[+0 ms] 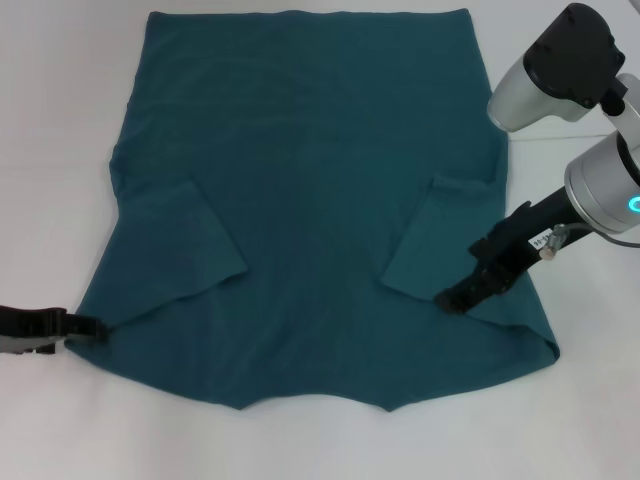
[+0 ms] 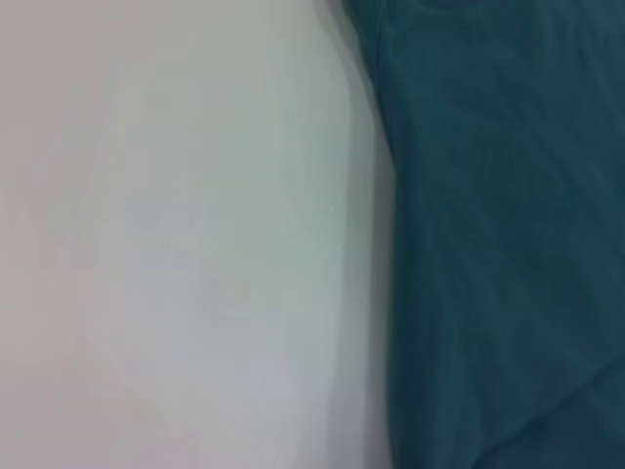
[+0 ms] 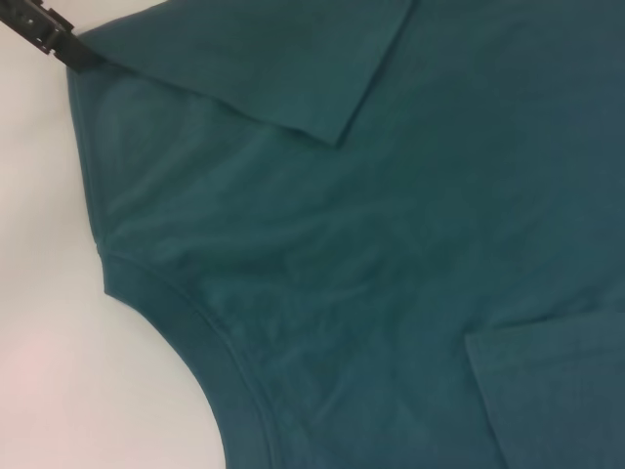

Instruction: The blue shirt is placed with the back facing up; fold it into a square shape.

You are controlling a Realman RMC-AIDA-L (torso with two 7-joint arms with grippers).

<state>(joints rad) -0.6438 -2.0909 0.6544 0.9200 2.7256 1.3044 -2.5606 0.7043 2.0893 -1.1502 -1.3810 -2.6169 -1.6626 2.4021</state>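
The blue shirt (image 1: pixel 310 180) lies flat on the white table, its neck end toward me and both short sleeves folded inward onto the body. My left gripper (image 1: pixel 88 327) rests low on the table at the shirt's left shoulder corner. It also shows in the right wrist view (image 3: pixel 59 44), touching that corner. My right gripper (image 1: pixel 450 298) is open, and its tip hangs over the shirt at the lower corner of the folded right sleeve (image 1: pixel 440 235). The left wrist view shows only the shirt's edge (image 2: pixel 508 244) beside bare table. The right wrist view shows the collar (image 3: pixel 186 313).
The white table (image 1: pixel 60 120) extends on all sides of the shirt. The right arm's silver and black links (image 1: pixel 560 70) hang over the shirt's right edge.
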